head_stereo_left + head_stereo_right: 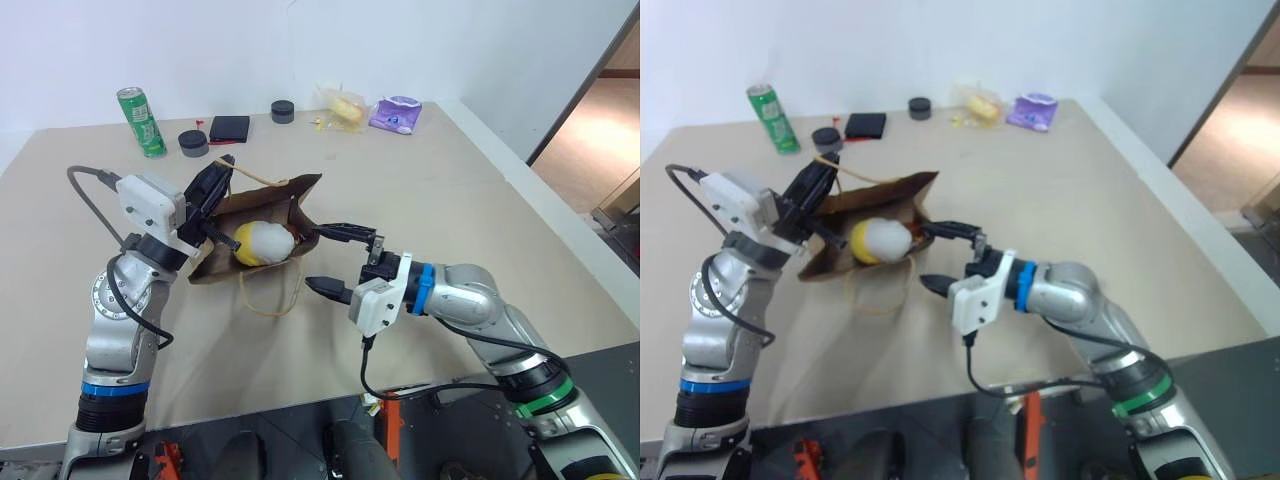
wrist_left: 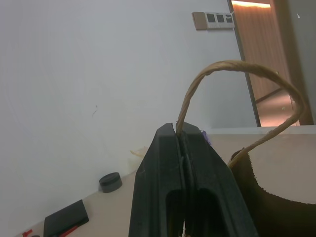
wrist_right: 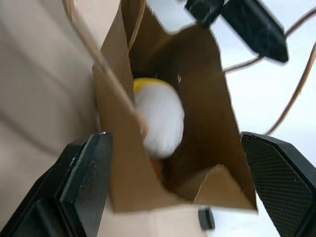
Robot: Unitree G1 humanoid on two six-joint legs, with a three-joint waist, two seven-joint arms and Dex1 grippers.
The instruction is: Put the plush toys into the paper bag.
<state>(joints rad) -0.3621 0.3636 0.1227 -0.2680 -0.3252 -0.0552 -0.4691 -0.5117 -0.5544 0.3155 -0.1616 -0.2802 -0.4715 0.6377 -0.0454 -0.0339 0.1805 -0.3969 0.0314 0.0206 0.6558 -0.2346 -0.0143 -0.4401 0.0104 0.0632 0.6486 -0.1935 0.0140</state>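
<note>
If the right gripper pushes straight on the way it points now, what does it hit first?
Probably the paper bag: the open right gripper faces its mouth, with the egg-shaped plush toy just inside. Depth is uncertain.

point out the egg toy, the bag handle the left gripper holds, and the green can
egg toy [image 1: 262, 243], left eye view, its white half
bag handle [image 2: 232, 66], left wrist view, top of loop
green can [image 1: 141, 122], left eye view, mid-body

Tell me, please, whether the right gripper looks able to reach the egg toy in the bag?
Probably yes: the right gripper is open beside the bag's mouth, which the left gripper holds up by a handle, and the egg toy sits just inside.
</note>
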